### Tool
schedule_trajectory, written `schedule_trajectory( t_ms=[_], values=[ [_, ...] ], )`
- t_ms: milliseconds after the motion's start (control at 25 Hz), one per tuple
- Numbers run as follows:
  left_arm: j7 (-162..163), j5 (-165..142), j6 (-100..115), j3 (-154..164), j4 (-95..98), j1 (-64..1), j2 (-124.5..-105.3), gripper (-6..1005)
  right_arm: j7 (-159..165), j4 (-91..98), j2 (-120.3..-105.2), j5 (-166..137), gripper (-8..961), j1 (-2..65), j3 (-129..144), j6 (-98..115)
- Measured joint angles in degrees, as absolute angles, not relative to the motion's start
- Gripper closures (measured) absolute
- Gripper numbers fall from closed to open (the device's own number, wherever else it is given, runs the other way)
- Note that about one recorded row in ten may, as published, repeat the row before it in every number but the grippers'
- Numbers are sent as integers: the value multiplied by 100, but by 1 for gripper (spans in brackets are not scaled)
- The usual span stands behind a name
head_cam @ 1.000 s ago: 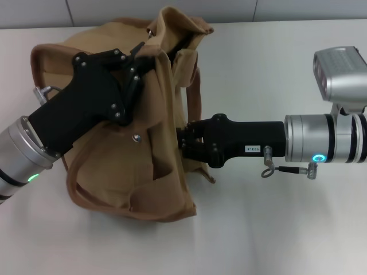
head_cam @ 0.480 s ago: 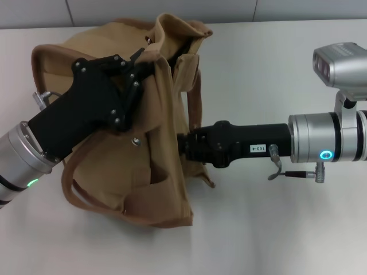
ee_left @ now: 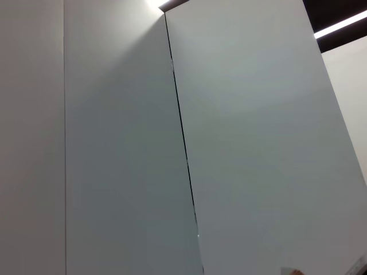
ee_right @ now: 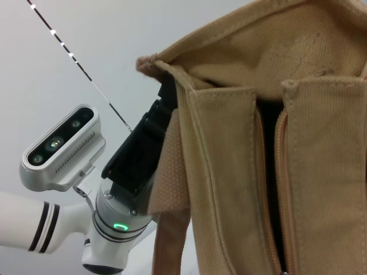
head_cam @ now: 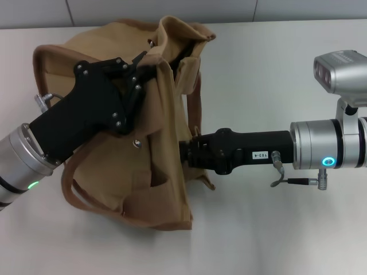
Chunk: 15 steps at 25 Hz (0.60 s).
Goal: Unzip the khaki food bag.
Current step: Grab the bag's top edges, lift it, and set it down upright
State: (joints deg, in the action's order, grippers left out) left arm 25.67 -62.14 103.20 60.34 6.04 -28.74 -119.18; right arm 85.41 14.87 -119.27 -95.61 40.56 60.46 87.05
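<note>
The khaki food bag (head_cam: 155, 172) lies on its side on the white table, its top end toward the far side. Its silver snap (head_cam: 136, 142) faces up. My left gripper (head_cam: 139, 67) reaches in from the left and is shut on the bag's upper canvas edge near the top opening. My right gripper (head_cam: 183, 152) reaches in from the right and its tip is pressed against the bag's side, hidden by the canvas. In the right wrist view the bag (ee_right: 229, 143) fills the right part of the frame, with a dark gap (ee_right: 269, 183) between the zipper's two rows of teeth.
A brown webbing handle (head_cam: 71, 192) loops out at the bag's near left. The white table (head_cam: 275, 229) runs on to the right and front. The left arm's wrist camera (ee_right: 57, 149) shows behind the bag. The left wrist view shows only wall panels (ee_left: 258, 143).
My right arm has drawn back a little to the right and toward the near side. The bag's top and lower edge have shifted slightly. The left gripper has barely moved.
</note>
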Motion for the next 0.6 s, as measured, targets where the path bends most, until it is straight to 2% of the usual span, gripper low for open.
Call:
schedule_trajectory(
  t_ms=[320, 520, 600],
  values=[
    [2566, -6213, 10336, 6085, 606, -2874, -11918, 859, 8545, 1478, -11942, -9564, 758, 4025, 6047, 8710],
    [2566, -6214, 10343, 6092, 606, -2874, -11918, 856, 8552, 1476, -11951, -9561, 891, 4005, 6047, 8710],
    [2566, -6214, 10344, 6092, 606, -2874, -11918, 855, 8552, 1476, -11952, -9546, 895, 3984, 6047, 8701]
  ],
)
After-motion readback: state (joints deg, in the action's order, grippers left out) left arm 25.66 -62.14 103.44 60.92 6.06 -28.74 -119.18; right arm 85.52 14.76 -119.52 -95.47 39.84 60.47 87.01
